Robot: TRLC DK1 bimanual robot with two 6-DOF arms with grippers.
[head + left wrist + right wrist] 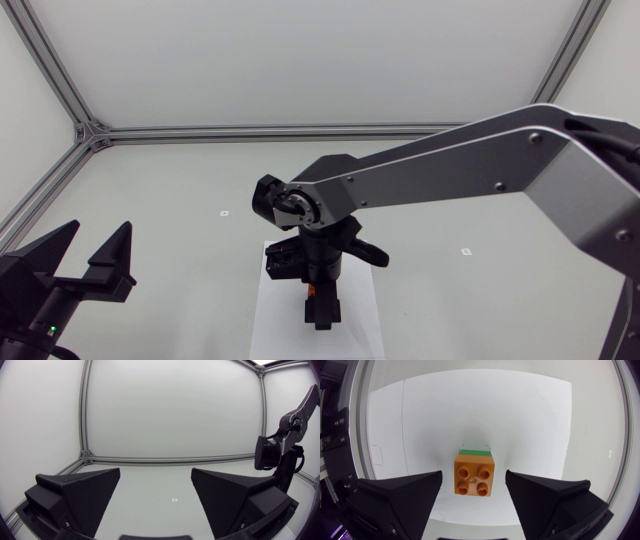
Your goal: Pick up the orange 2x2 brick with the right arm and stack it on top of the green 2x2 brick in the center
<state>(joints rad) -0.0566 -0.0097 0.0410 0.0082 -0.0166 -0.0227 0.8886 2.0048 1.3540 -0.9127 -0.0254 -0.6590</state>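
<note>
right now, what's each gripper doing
left gripper: open, empty
right gripper: open, astride the orange brick on the green brick, not gripping

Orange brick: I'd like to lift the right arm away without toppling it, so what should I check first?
1. The orange brick sits on the green brick: ok.
2. The two bricks are pressed fully together: cannot tell.
3. The right gripper is open, its fingers clear of the orange brick on both sides: ok.
4. The left gripper is open and off to the side, away from the stack: ok.
</note>
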